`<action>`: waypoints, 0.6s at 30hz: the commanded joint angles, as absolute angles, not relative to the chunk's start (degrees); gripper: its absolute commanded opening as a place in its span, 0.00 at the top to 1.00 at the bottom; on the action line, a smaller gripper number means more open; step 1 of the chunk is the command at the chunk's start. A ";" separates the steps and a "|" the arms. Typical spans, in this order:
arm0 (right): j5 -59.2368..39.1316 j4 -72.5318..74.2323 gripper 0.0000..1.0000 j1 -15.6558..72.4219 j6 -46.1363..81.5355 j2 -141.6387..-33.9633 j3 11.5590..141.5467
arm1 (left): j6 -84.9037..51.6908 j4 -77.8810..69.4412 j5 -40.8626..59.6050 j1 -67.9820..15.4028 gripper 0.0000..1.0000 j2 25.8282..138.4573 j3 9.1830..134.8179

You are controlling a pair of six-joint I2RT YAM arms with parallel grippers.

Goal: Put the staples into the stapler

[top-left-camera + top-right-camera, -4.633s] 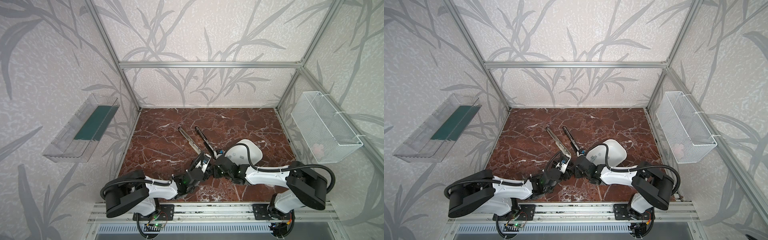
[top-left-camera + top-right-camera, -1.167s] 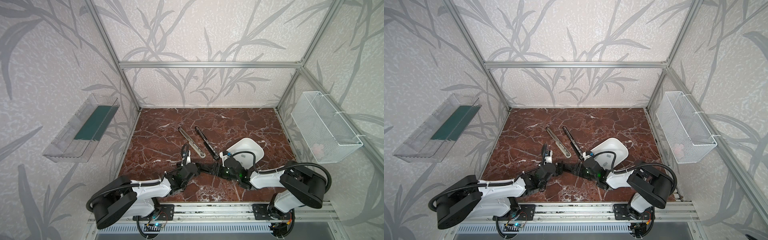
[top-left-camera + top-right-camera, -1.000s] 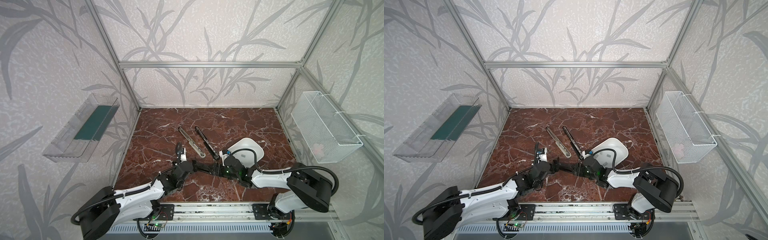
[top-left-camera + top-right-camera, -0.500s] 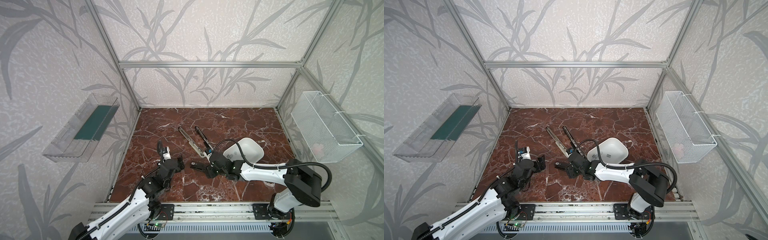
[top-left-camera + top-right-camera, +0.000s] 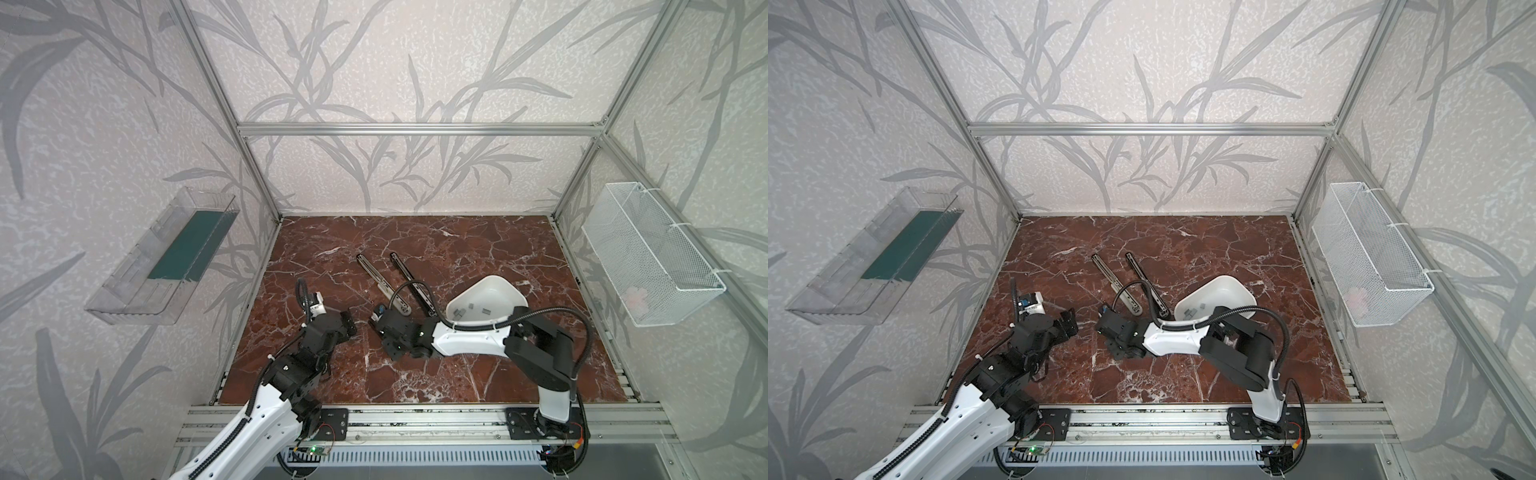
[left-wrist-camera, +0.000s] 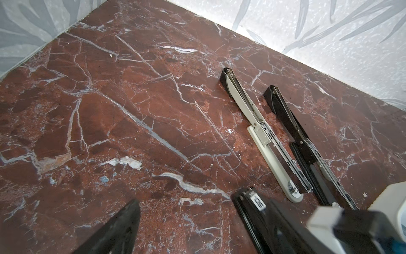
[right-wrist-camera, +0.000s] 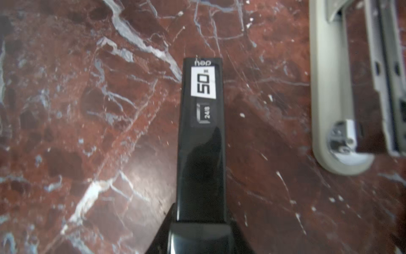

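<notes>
My right gripper (image 7: 201, 220) is shut on a closed black stapler (image 7: 202, 136) with a white "50" label, just above the marble floor; in both top views that gripper (image 5: 384, 332) (image 5: 1106, 328) sits front centre. The same stapler (image 6: 252, 202) shows in the left wrist view. My left gripper (image 6: 197, 220) (image 5: 347, 326) stands open and empty just left of it. Two more staplers lie opened flat behind: a grey-white one (image 5: 380, 282) (image 6: 263, 140) and a black one (image 5: 411, 278) (image 6: 294, 132). Several grey staples (image 5: 459, 309) (image 5: 1190, 311) lie in a white dish (image 5: 494, 286).
A clear plastic shelf (image 5: 166, 266) with a green insert hangs on the left wall. A white wire basket (image 5: 648, 257) hangs on the right wall. The aluminium rail (image 5: 415, 419) runs along the front edge. The grey-white stapler's end (image 7: 329, 110) lies close beside the held stapler.
My left arm has let go and pulled back to the left, staying open. My right gripper has closed on the black stapler.
</notes>
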State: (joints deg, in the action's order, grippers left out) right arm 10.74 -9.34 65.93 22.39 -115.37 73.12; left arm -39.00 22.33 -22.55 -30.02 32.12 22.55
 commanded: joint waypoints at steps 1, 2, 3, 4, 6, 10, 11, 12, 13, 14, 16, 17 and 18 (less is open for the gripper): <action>12.17 -13.50 0.82 66.66 24.03 -123.63 83.89 | -39.07 25.47 -22.44 -29.20 0.10 31.41 24.64; 12.13 -14.69 0.82 66.65 24.18 -126.60 88.08 | -39.09 25.94 -22.54 -28.93 0.10 31.42 25.03; 12.59 -15.78 0.82 66.71 24.38 -129.21 91.60 | -39.23 26.38 -22.85 -28.73 0.10 31.45 25.30; 13.18 -16.75 0.82 66.71 24.66 -131.84 95.19 | -39.56 27.11 -23.53 -28.43 0.10 31.37 25.76; 14.29 -18.05 0.81 66.64 24.55 -136.44 101.89 | -40.54 28.17 -24.95 -27.77 0.08 31.19 26.48; 14.23 -19.33 0.75 66.67 24.10 -143.46 112.74 | -42.08 30.23 -25.69 -25.20 0.06 31.60 28.62; 13.92 -20.03 0.70 66.71 23.84 -144.40 115.09 | -42.25 30.24 -25.29 -24.23 0.06 31.88 28.97; 13.60 -20.61 0.65 66.70 23.79 -145.02 116.74 | -42.43 30.13 -24.77 -23.50 0.06 32.12 29.24; 13.34 -21.46 0.62 66.71 23.67 -145.28 118.35 | -42.54 29.92 -24.07 -22.41 0.06 32.40 29.55; 13.01 -22.45 0.59 66.72 23.36 -145.12 119.40 | -42.60 29.72 -23.35 -21.18 0.06 32.60 29.85; 12.59 -22.70 0.54 66.77 22.72 -143.19 118.80 | -42.50 29.00 -21.84 -18.66 0.06 32.76 30.41; 12.54 -21.94 0.52 66.67 22.31 -141.54 117.27 | -42.30 28.38 -20.48 -17.31 0.06 32.97 30.70; 12.71 -20.99 0.50 66.71 21.84 -139.56 115.45 | -42.21 27.78 -19.19 -15.96 0.06 33.22 30.97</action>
State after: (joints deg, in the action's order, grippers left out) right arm 12.93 -18.41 64.84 23.20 -143.24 117.25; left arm -41.04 30.81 -22.59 -18.33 32.67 28.45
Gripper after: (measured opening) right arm 0.492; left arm 0.936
